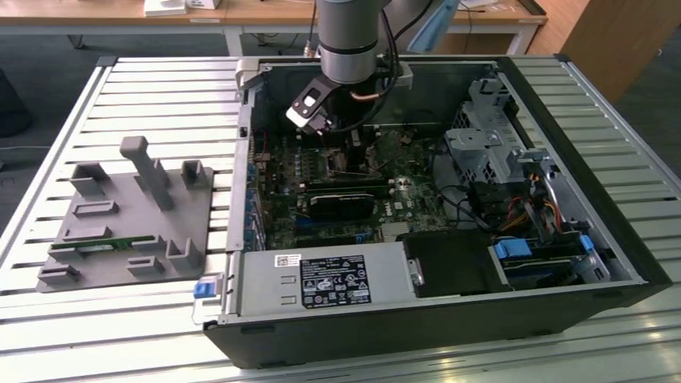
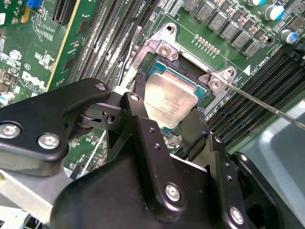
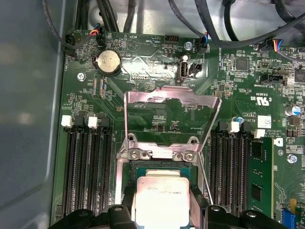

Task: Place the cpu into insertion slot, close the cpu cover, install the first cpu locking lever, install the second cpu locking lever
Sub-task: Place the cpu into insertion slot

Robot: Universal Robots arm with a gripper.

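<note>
gripper (image 2: 167, 109): inside the open computer case (image 1: 426, 339), low over the green motherboard (image 3: 86, 98).
fingers (image 2: 190, 129): pinching the cpu (image 3: 162, 193) by two opposite edges (black pads tight on both sides).
cpu: directly over the insertion slot (image 3: 159, 165); whether it is fully seated, I cannot tell.
cpu cover (image 3: 169, 95): open, standing up on its hinge beside the slot.
locking lever (image 2: 267, 107): thin metal rod, reaching out from one socket corner.

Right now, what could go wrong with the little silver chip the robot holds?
The gripper holds the cpu at the insertion slot; if it's tilted, it may not seat flat. The cpu cover stands open close by, so the gripper might knock it.
</note>
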